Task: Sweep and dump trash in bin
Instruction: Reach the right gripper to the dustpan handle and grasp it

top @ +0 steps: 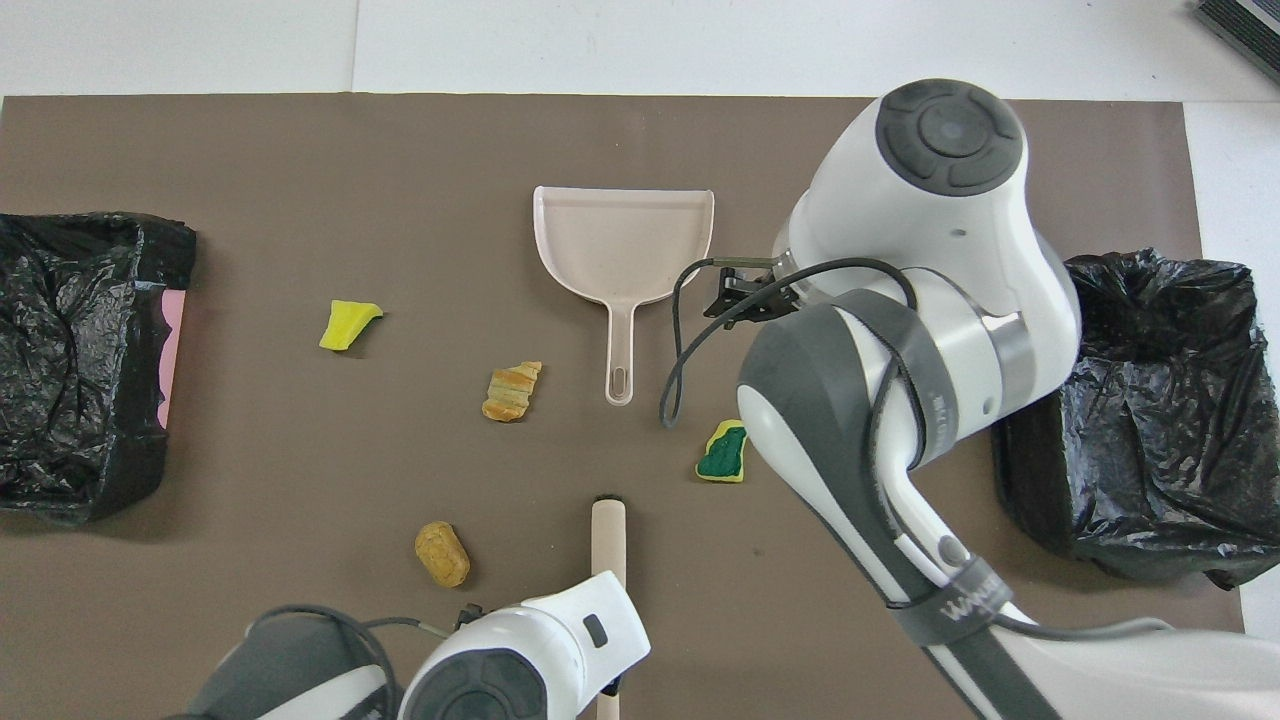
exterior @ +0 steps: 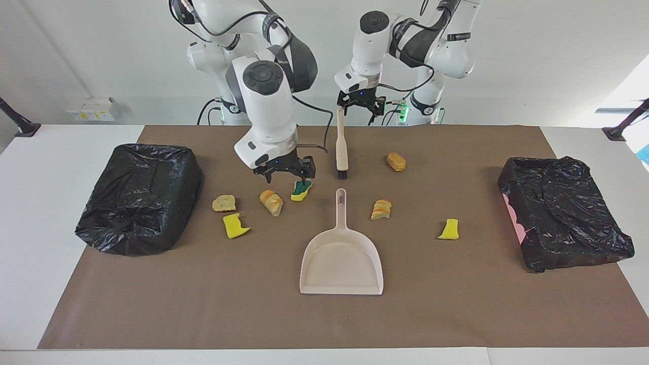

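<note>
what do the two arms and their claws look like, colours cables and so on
Both arms are glossy white with rounded segments, dark grey joint bands and round grey end caps. Loose black cables run along each one. The left claw and right claw are black, skeletal two-finger pieces. Green lights glow at both bases. One dark band on the right arm carries white lettering.

- Green-and-yellow sponge bit (exterior: 301,190) and two tan bread chunks (exterior: 271,202) lie flat toward the right arm's end.
- Yellow sponge bit (exterior: 235,226) beside them.
- Three more scraps (exterior: 381,209) lie scattered toward the left arm's end.
</note>
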